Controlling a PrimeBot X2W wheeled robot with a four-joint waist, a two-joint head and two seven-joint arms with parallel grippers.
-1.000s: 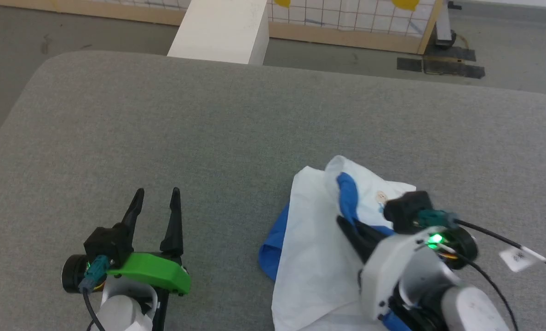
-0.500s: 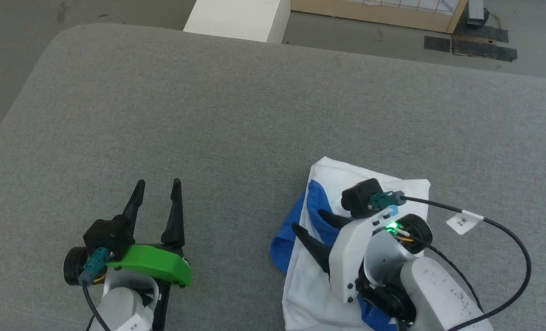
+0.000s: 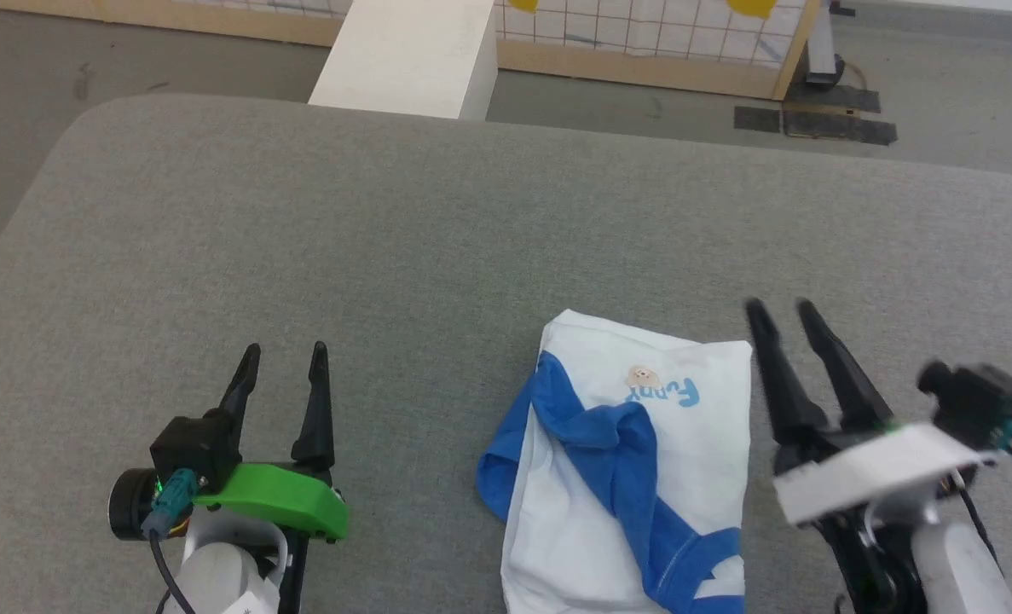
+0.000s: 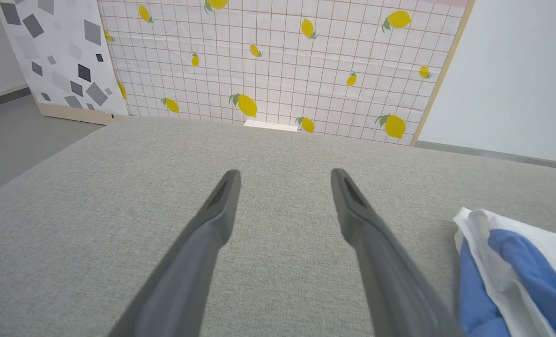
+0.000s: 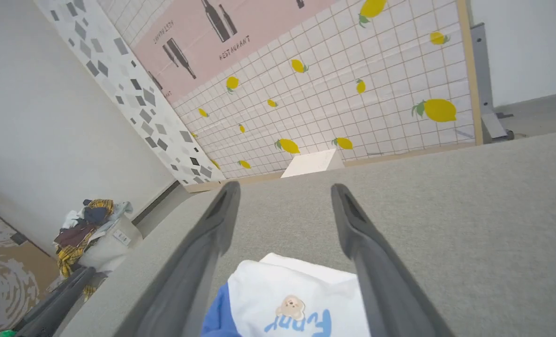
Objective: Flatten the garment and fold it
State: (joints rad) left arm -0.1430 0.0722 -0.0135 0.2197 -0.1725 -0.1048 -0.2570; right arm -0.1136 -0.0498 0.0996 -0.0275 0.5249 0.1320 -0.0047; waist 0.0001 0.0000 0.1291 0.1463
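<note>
1. Grey fabric covers the desk (image 3: pixel 386 239). The garment (image 3: pixel 608 460), a soft white cotton T-shirt with bright blue sleeves, lies on it near the front edge, right of centre. Its near end runs off the bottom of the head view.
2. Left fingers (image 3: pixel 286 354): spread apart, nothing between them, parked over bare desk well to the left of the shirt. In my left wrist view (image 4: pixel 285 175) the shirt (image 4: pixel 516 262) sits off to the right, not touched.
3. Right fingers (image 3: pixel 778 309): also spread and holding nothing, just beside the shirt's right edge. They look blurred in the head view. From the right wrist (image 5: pixel 282 187), the shirt's far end with its small chest print (image 5: pixel 296 299) shows low between them. I can't tell whether they touch the cloth.
4. Progress, my read: the flattening and the lengthwise fold look done. The body is a narrow, roughly rectangular white packet with clean far and right edges.
5. Not tidy yet: one blue sleeve (image 3: pixel 633 477) is draped crumpled diagonally across the top, and blue cloth (image 3: pixel 501 460) bulges out past the left edge.
6. Left to do, as I judge it: tuck or flatten the loose blue parts, smooth the top, then probably one crosswise fold. The near end is hidden, so I can't confirm its state.
</note>
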